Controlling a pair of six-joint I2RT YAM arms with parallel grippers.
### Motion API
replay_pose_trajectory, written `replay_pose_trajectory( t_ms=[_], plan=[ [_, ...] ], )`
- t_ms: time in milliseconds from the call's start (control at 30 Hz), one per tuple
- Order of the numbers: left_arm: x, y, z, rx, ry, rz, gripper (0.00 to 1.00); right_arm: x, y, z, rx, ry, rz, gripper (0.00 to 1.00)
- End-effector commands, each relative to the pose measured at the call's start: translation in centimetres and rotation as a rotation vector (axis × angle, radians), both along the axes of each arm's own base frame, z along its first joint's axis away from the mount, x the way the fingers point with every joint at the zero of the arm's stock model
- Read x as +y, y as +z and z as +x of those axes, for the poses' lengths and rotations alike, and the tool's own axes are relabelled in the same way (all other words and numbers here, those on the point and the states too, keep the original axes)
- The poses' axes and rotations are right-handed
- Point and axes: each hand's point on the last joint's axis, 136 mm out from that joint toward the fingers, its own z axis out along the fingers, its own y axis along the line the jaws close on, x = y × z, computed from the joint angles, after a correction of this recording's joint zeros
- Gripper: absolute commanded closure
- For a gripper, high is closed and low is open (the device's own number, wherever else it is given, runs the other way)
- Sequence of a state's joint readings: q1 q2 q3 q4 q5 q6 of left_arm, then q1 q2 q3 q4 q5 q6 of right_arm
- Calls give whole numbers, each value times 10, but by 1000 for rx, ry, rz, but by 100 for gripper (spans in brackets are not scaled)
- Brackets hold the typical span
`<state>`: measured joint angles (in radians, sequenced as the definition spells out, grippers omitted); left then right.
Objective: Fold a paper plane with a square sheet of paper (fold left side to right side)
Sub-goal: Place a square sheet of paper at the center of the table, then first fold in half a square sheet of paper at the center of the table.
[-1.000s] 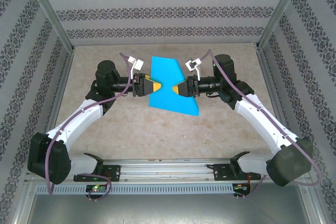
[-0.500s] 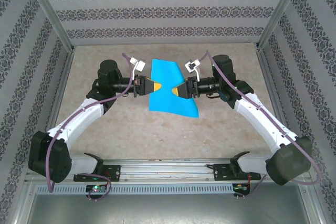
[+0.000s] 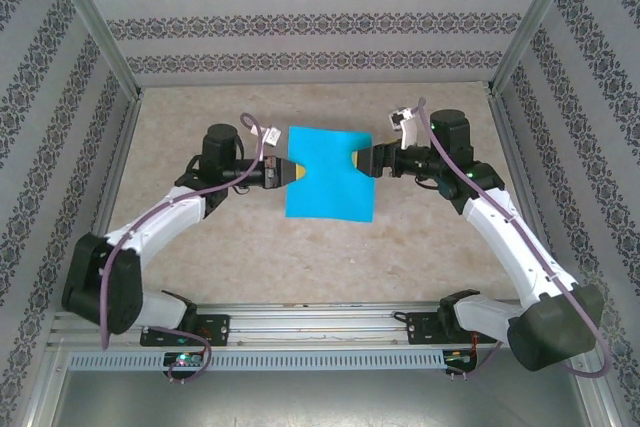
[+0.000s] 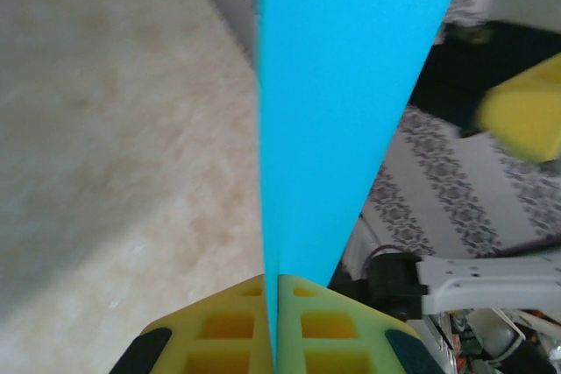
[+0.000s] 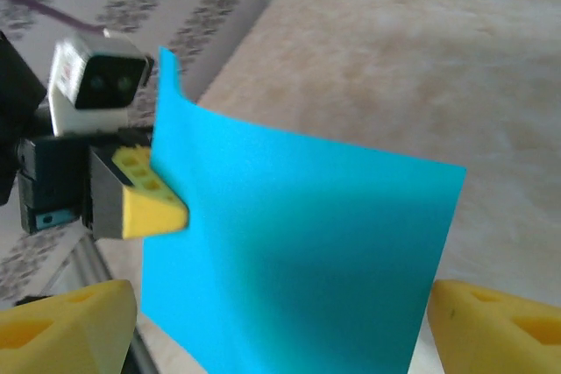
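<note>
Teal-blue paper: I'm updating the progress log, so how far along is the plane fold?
Done: nothing yet; the thin teal-blue square sheet of paper looks flat, with no crease visible. In hand: the left end effector is shut on its left edge, holding it up; the right end effector stands open at the right edge. Left: the left-to-right fold and later creases.

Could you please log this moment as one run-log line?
left gripper: shut on left edge of square sheet of paper | right gripper: open beside right edge | sheet above table
</note>
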<state>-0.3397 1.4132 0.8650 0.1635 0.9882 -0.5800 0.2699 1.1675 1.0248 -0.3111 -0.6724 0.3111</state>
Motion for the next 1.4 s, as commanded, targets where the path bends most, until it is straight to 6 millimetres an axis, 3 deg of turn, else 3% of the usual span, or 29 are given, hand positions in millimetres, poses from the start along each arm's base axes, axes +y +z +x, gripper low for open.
replay_pose_trajectory(
  t_ms=[0,200,367,600,767,1133,1367],
  plan=[
    [4,-69,1,188,46,105,100,-15,-27,11,72,-117,-45,14],
    [16,-152,3,377,76,298,100,-15,-67,15,198,-155,-62,28],
    [23,-176,2,434,101,372,100,-9,-111,13,332,-174,-83,48],
    [25,-177,3,450,123,372,100,10,-184,0,552,-163,-142,81],
    [24,-176,3,466,126,365,99,12,-221,-8,646,-181,-207,98],
    [22,-165,4,469,137,340,89,11,-262,-21,738,-171,-310,100],
    [14,-144,7,470,128,276,67,7,-274,-27,759,-173,-369,100]
  ],
)
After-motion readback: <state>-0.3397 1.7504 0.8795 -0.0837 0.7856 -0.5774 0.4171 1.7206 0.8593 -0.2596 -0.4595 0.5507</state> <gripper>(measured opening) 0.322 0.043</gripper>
